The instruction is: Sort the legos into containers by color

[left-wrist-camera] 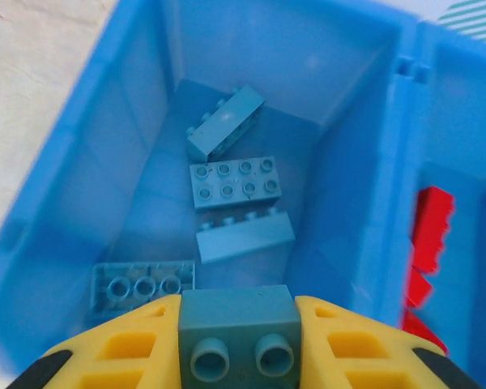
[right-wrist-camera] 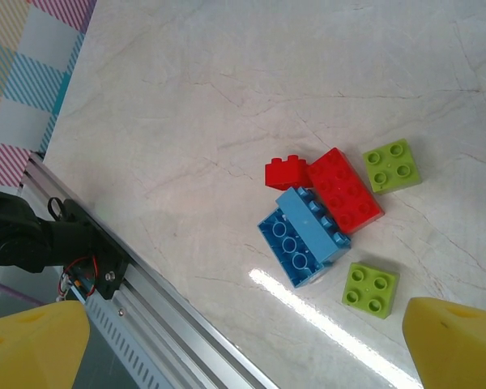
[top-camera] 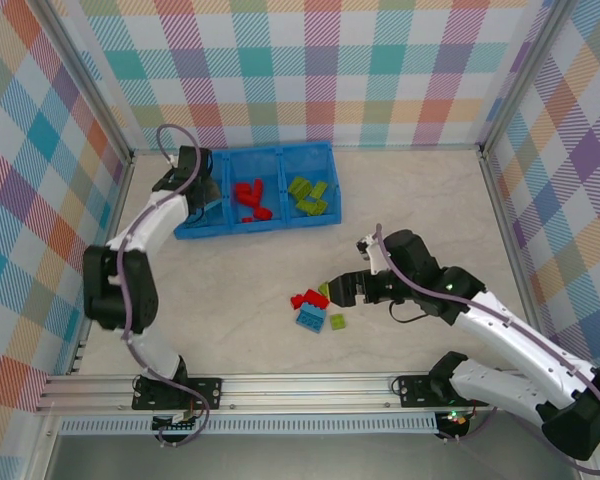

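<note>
Left gripper (left-wrist-camera: 239,340) clamped on a light blue brick (left-wrist-camera: 239,312), hanging over the tray's (left-wrist-camera: 57,203) left compartment, four blue bricks (left-wrist-camera: 235,182) below. Let go off-centre and it could bounce over the divider (left-wrist-camera: 393,162) into the reds (left-wrist-camera: 431,223). Right gripper (right-wrist-camera: 243,344) gapes wide, empty, above the loose bricks (right-wrist-camera: 332,194) — its fingertips are cropped.

A pale, marble-veined worktop (top-camera: 420,200) spreads beneath the right fingers (right-wrist-camera: 458,336), with a bright streak of glare (right-wrist-camera: 324,320) on it between them. Pastel plaid panels wall it in: the back wall (top-camera: 310,70) far beyond the fingers, a side wall (top-camera: 30,150) to either hand. An aluminium rail (top-camera: 300,385) edges the near side behind them.
</note>
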`<state>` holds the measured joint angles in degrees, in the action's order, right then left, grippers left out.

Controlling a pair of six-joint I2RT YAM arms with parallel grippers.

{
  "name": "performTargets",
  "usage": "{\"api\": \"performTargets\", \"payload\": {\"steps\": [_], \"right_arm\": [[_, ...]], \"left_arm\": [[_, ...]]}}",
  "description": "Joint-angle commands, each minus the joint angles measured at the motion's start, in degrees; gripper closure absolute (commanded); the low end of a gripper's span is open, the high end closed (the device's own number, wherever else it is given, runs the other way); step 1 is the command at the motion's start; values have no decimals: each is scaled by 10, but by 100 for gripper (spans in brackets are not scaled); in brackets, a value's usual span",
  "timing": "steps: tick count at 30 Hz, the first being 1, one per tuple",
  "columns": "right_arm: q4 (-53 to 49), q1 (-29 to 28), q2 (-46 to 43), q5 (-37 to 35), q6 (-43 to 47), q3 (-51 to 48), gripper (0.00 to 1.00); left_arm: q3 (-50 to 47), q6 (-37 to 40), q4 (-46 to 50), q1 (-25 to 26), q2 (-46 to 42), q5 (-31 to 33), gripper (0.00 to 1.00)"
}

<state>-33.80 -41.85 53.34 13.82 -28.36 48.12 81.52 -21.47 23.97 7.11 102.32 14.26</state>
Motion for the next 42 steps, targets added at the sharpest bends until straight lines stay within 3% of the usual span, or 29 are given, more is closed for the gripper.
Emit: {"api": "performTargets", "payload": {"steps": [1,8,14,17,24,28,33,38,42], "right_arm": [[-31,-5,-23,-15,-11,12,0],[-40,-7,-27,-34,-17,-9,0],[-16,-21,24,-37,-14,-3,0],[-9,-27,55,-63,-13,1,0],[1,-29,150,-186,-38,4,0],[24,-29,221,-220,-96,28,11],[182,-39,280,-199,-195,-16,21],[85,-62,357,-298,-313,54,17],[15,-75,427,-303,-392,108,17]], "left_arm": [[66,11,29,-22,46,-41,67],[49,18,29,-25,-16,-72,50],[-25,-3,29,-17,-163,-141,45],[-70,16,35,31,-261,-172,45],[-109,207,115,241,-426,-190,44],[-160,306,142,316,-496,-234,44],[-264,455,141,360,-560,-274,37],[-312,507,122,365,-557,-271,36],[-316,529,133,364,-539,-266,35]]}}
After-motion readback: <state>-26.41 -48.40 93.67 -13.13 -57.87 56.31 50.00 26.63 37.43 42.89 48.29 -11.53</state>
